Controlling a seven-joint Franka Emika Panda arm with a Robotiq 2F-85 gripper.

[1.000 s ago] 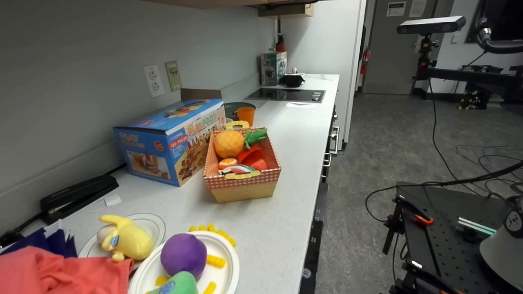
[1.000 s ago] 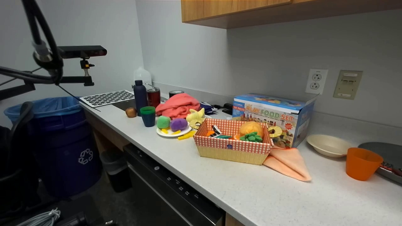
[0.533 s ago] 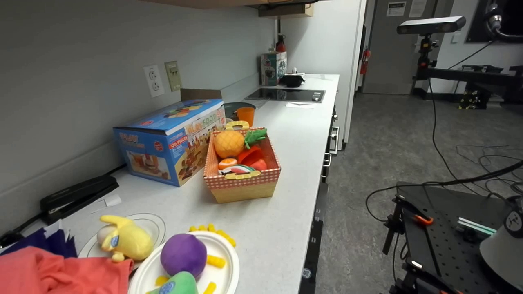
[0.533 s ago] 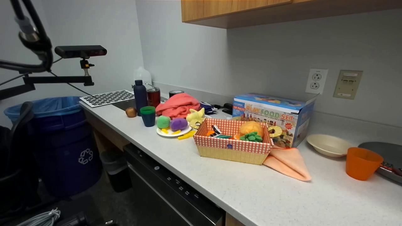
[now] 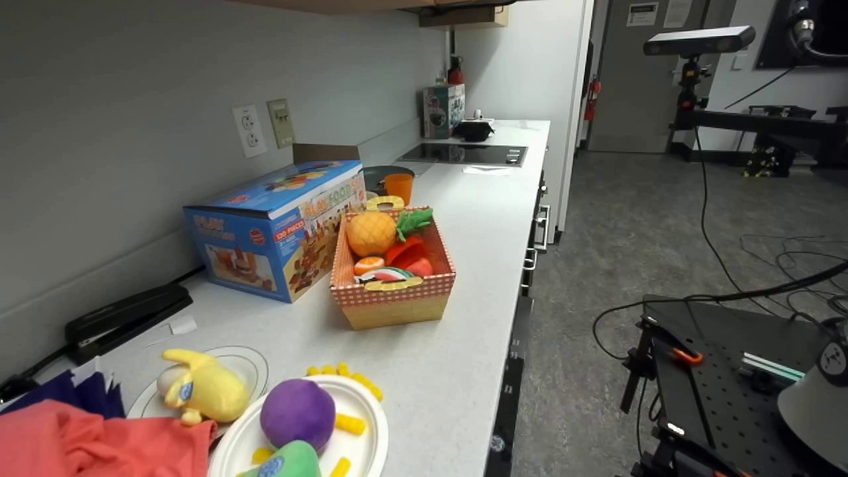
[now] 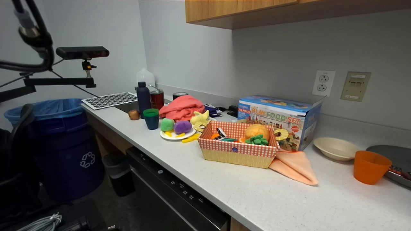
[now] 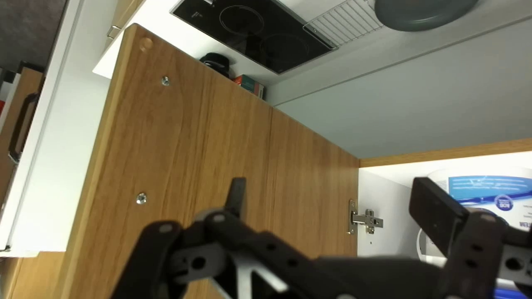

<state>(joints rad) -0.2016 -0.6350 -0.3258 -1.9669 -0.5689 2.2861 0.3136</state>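
My gripper (image 7: 330, 182) shows in the wrist view with its two black fingers wide apart and nothing between them. Behind the fingers is the inner face of a wooden cabinet door (image 7: 232, 137), swung open on a metal hinge (image 7: 365, 219). The right finger overlaps a white container with a blue label (image 7: 486, 189) inside the white cabinet. I cannot tell whether either finger touches the door. The gripper is out of view in both exterior views; a thick black arm cable (image 5: 803, 33) shows at the edge, also in an exterior view (image 6: 38, 38).
A checked basket (image 6: 237, 157) of toy food stands on the counter beside a play food box (image 5: 242, 248). A white plate (image 5: 371, 430) holds a purple toy (image 5: 298, 414). An orange cup (image 6: 371, 167) stands farther along. The wrist view shows a cooktop (image 7: 249, 29) and dark pan (image 7: 424, 14).
In both exterior views the arm's black cable has shifted up and outward toward the picture edge, mostly in the first half second. The things on the counter have not moved.
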